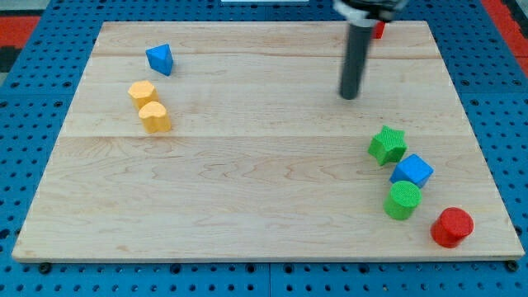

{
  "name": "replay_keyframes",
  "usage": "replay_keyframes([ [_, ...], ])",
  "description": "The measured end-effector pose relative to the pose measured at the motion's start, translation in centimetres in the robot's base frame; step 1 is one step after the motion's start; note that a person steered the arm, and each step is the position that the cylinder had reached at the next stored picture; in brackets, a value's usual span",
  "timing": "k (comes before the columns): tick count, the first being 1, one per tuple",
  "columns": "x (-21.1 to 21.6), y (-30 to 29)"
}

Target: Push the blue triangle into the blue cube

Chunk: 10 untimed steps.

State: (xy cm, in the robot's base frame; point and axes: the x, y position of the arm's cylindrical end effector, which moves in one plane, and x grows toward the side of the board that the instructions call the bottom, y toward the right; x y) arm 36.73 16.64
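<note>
The blue triangle (160, 58) lies near the board's top left. The blue cube (412, 171) sits at the view's lower right, touching a green star (388, 145) above it and a green cylinder (403, 200) below it. My tip (351, 96) moves over the board right of centre near the top, far to the right of the blue triangle and well above the blue cube, touching no block.
Two yellow blocks (143, 92) (154, 116) sit just below the blue triangle. A red cylinder (451, 227) stands near the bottom right corner. A red block (379, 30) peeks out behind the rod at the top edge. The wooden board (247, 181) lies on a blue pegboard.
</note>
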Motion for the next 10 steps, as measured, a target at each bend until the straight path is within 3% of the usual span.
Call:
replay_keyframes([
  [1, 2.7, 8.6],
  [2, 9.7, 9.6],
  [3, 11.2, 6.1],
  [5, 12.9, 6.7],
  [6, 16.6, 5.7],
  [8, 14.8, -3.8],
  [9, 11.2, -4.7],
  [10, 11.5, -2.0],
])
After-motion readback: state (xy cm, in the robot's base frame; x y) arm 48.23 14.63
